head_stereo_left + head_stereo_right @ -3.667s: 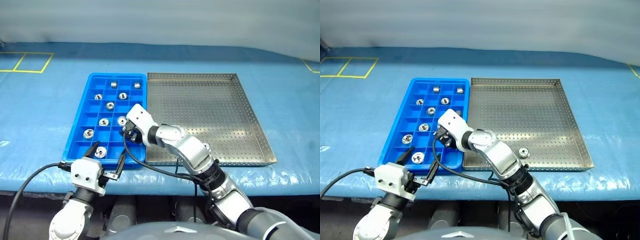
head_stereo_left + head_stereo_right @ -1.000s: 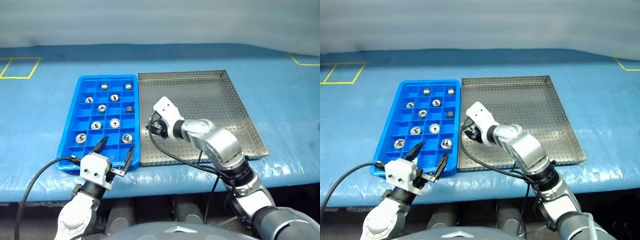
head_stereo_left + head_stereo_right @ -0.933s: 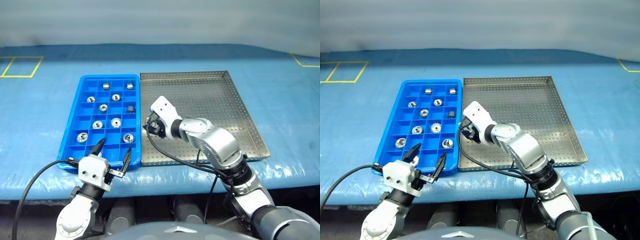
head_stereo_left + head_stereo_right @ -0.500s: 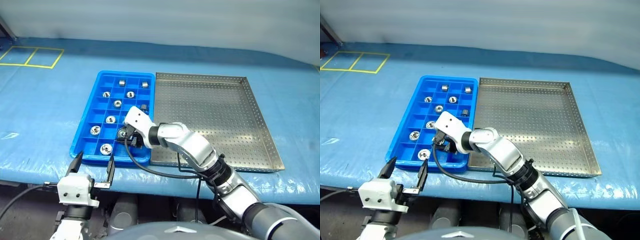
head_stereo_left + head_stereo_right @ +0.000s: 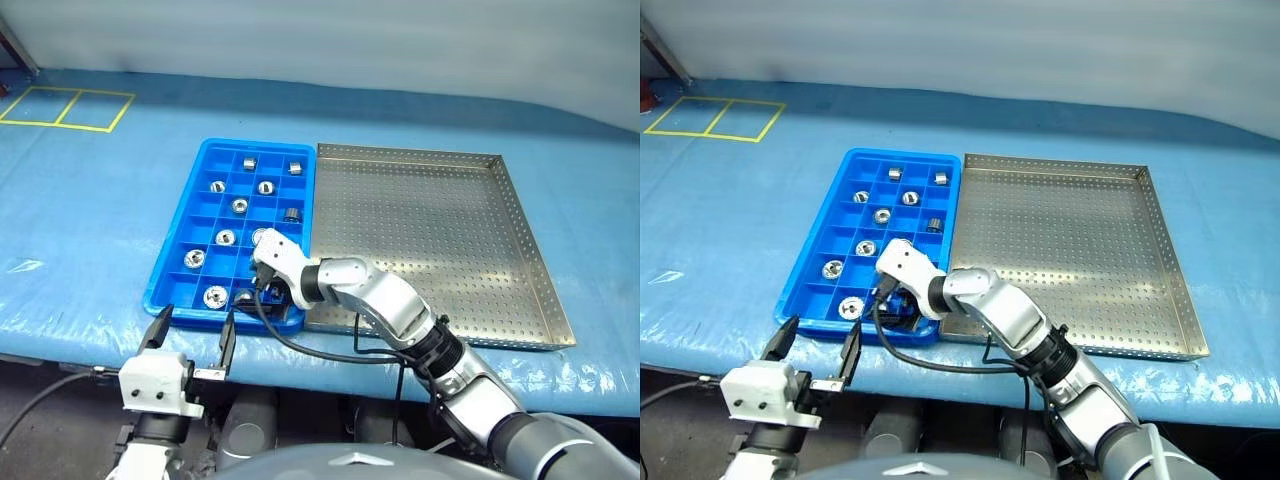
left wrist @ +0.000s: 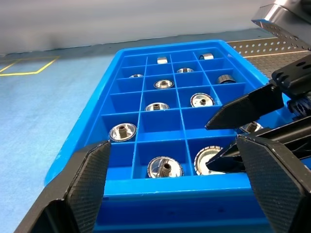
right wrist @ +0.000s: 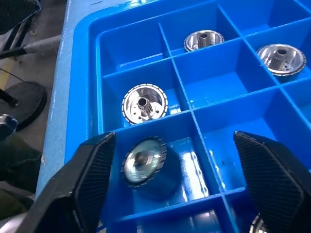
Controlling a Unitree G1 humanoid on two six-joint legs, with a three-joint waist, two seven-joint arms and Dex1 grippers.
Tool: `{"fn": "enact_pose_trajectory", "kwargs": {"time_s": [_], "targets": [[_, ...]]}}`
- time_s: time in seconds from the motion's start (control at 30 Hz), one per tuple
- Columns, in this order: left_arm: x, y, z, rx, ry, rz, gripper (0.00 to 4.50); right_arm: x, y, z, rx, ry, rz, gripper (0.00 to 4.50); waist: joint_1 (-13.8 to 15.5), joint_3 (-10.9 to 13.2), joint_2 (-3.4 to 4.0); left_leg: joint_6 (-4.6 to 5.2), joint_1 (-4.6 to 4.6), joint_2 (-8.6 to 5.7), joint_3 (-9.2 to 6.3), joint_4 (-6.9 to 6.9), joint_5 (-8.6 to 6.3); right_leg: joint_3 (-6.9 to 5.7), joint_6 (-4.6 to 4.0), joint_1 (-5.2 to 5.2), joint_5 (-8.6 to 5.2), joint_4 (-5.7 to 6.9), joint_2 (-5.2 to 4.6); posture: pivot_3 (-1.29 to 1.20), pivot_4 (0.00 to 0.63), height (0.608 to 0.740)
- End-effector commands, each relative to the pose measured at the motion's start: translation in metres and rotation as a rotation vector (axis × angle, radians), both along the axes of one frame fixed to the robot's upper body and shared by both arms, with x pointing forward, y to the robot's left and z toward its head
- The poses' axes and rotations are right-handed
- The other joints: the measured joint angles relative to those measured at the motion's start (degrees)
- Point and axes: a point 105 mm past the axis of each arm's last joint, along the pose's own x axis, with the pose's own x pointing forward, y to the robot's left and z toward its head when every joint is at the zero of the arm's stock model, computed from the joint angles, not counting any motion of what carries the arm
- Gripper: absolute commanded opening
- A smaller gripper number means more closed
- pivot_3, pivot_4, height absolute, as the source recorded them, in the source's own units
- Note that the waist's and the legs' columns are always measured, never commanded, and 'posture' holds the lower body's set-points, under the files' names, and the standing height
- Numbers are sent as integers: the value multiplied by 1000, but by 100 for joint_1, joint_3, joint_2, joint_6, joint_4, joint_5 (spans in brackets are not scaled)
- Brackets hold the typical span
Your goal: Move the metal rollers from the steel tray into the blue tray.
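The blue tray (image 5: 178, 225) lies left of the steel tray (image 5: 420, 230), their sides touching. Several metal rollers (image 5: 240, 205) sit in its compartments, one to a cell. My right gripper (image 5: 262, 293) hangs over the tray's near right corner, open, with its fingers (image 7: 92, 174) spread wide. Between them one roller (image 7: 143, 162) lies tilted in a front-row compartment, free of both fingers. Another roller (image 7: 144, 103) sits in the cell beside it. My left gripper (image 5: 197, 318) hovers open just before the table's front edge, short of the blue tray (image 6: 184, 204).
A blue sheet (image 5: 90, 220) covers the table. Yellow floor-tape squares (image 5: 65, 108) mark its far left corner. A black cable (image 5: 320, 350) loops from my right wrist across the steel tray's near left corner.
My right gripper carried a roller from the steel tray to the blue tray's near corner, sank and opened; the roller now lies in that compartment. The left gripper drew back a little. The camera shifted.
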Motion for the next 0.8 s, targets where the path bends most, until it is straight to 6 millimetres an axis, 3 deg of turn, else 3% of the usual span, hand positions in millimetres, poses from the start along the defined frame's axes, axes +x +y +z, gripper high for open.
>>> {"fn": "enact_pose_trajectory", "kwargs": {"time_s": [0.03, 0.23, 0.8], "targets": [[2, -6, 12, -8, -50, -38, 4500, -13, 6, 11, 52, 12, 66, 4493, -3, 0, 0, 1, 0, 0, 0, -1, -1, 0, 0, 0, 0, -1, 0, 403, 150, 740], [6, -9, 12, -8, -53, -75, 4500, -4, -3, 28, 122, -5, 29, 4493, -9, 0, 0, 1, 0, 1, -1, 7, -1, -2, 0, 2, 0, 6, 1, 360, 150, 740], [12, -12, 9, -10, -52, -127, 4500, -6, -8, 23, 104, 1, 8, 4493, -41, 0, 1, 1, 4, 2, 1, 19, 0, -1, 3, 7, 4, 14, 1, 330, 150, 740]]}}
